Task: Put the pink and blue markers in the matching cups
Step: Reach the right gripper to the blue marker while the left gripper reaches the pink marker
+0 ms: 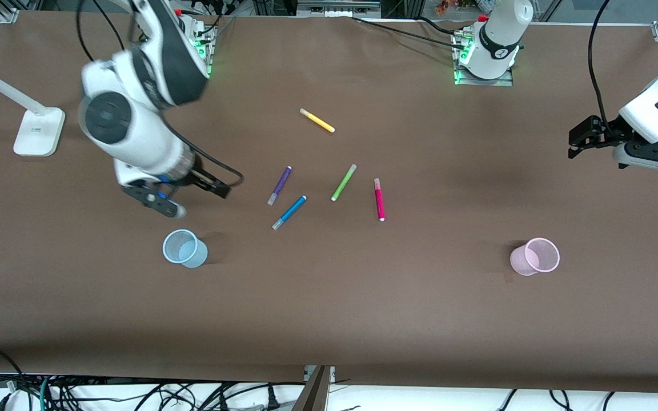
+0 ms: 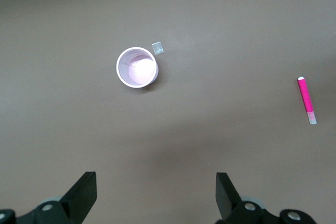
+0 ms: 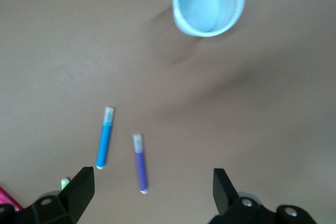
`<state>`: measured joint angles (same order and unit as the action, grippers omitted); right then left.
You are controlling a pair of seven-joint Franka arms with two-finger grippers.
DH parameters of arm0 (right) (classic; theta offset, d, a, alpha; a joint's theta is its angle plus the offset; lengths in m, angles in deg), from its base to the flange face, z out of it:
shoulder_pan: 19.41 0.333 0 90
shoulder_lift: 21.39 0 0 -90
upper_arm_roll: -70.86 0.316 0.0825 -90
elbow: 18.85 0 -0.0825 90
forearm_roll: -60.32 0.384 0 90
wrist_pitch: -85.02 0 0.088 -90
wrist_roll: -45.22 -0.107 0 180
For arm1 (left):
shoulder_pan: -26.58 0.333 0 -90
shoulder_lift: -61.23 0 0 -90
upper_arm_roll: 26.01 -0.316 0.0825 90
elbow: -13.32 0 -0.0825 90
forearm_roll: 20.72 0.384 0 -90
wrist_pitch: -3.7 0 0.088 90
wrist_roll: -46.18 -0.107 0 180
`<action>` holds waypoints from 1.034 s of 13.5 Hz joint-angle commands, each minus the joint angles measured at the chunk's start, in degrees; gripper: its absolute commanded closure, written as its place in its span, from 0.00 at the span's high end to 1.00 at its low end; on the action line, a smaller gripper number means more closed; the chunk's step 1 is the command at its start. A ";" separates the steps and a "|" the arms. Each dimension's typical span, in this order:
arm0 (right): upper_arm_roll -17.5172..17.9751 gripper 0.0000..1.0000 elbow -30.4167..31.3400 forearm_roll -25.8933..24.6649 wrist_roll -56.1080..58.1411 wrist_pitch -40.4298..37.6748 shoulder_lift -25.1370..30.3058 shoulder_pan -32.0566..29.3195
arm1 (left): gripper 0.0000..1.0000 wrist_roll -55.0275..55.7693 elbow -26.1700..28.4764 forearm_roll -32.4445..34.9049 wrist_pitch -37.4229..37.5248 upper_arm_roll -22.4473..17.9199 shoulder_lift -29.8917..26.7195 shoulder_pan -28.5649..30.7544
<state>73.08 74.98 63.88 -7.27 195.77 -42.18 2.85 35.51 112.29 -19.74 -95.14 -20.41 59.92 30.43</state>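
The blue marker (image 1: pixel 289 212) and the pink marker (image 1: pixel 379 199) lie flat mid-table. The pale blue cup (image 1: pixel 184 248) stands upright toward the right arm's end, and the pale pink cup (image 1: pixel 534 257) stands upright toward the left arm's end. My right gripper (image 1: pixel 187 197) is open and empty, up over the table between the blue cup and the markers. Its wrist view shows the blue cup (image 3: pixel 208 2), the blue marker (image 3: pixel 105 137) and the open gripper (image 3: pixel 154 192). My left gripper (image 1: pixel 597 149) is open and empty, held high at the left arm's end. Its wrist view shows the pink cup (image 2: pixel 136 66), the pink marker (image 2: pixel 307 99) and the open gripper (image 2: pixel 156 195).
A purple pen (image 1: pixel 280 185) lies beside the blue marker, and a lime-green pen (image 1: pixel 344 182) lies between it and the pink marker. A yellow pen (image 1: pixel 317 120) lies farther from the front camera. A white lamp base (image 1: pixel 37 131) stands at the right arm's end. A small clear scrap (image 2: pixel 157 48) lies beside the pink cup.
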 commanded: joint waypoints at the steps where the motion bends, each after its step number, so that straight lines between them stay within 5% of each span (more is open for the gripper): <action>1: -0.46 1.00 -1.28 0.22 -3.30 5.24 -5.29 2.34 | 1.00 -0.14 -1.41 0.96 1.63 1.68 0.16 -0.16; 7: -0.55 0.99 -1.37 -0.14 -8.41 14.22 -14.79 7.62 | 1.00 1.52 -1.50 0.79 1.46 6.34 8.94 -2.09; 11: -0.55 0.97 -1.46 -0.22 -10.17 19.41 -19.10 9.46 | 1.00 19.59 -1.06 0.87 -3.54 12.66 16.84 -4.81; 14: -0.55 0.95 -1.46 0.13 -10.26 22.92 -21.30 9.91 | 1.00 28.06 -0.36 1.05 -7.94 13.82 23.26 -10.77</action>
<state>73.03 74.72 63.87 -16.38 217.06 -61.92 11.99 58.95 112.70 -19.73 -101.08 -6.77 79.27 23.15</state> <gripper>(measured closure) 0.035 0.000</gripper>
